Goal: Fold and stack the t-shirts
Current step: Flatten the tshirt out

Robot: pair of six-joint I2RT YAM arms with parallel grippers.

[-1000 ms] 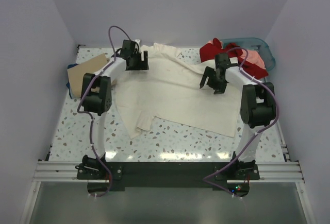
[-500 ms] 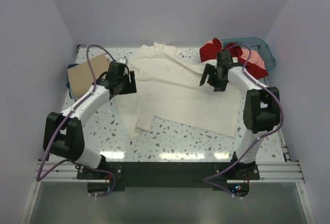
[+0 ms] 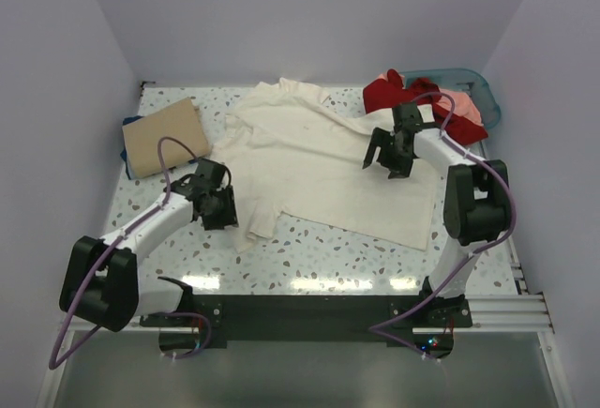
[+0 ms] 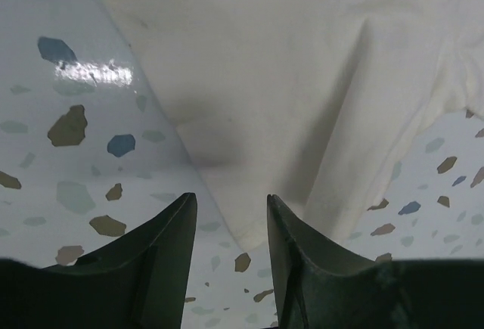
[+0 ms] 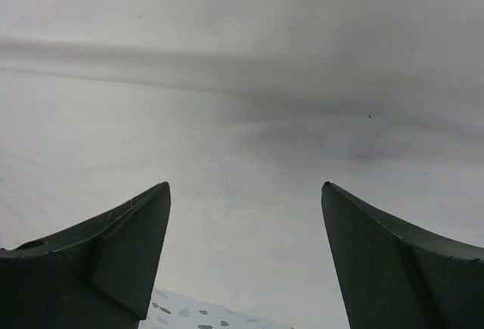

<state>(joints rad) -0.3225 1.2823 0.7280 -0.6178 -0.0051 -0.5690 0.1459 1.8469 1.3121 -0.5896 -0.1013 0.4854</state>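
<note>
My left arm lies low, elbow out by the table's near-left corner and forearm angled up and right. It puts the left gripper (image 3: 217, 207) at the left edge of the cream t-shirt (image 3: 309, 159), where the shoulder runs into the lower sleeve. My right arm stands taller, elbow up on the right and wrist reaching back and left. The right gripper (image 3: 385, 163) hangs over the right half of the same shirt.

From overhead I cannot judge either set of jaws; the wrist cameras settle it. On the left wrist camera the left gripper (image 4: 231, 206) has a narrow gap between its fingers, released, with nothing pinched. The cloth's edge (image 4: 287, 79) runs diagonally just ahead of the tips, with speckled table (image 4: 60, 155) to the left. On the right wrist camera the right gripper (image 5: 246, 193) is spread wide and empty, and cream fabric (image 5: 242, 79) with one soft crease fills almost the whole view.

The cream shirt is spread across the middle of the table (image 3: 319, 253), rumpled, one sleeve trailing toward the near edge. A folded tan t-shirt (image 3: 164, 136) lies at the far left on a dark blue one (image 3: 126, 158). At the far right, a red t-shirt (image 3: 394, 92) and a salmon-pink one (image 3: 466, 108) are heaped at a teal basket (image 3: 483, 89), just behind my right wrist.
</note>
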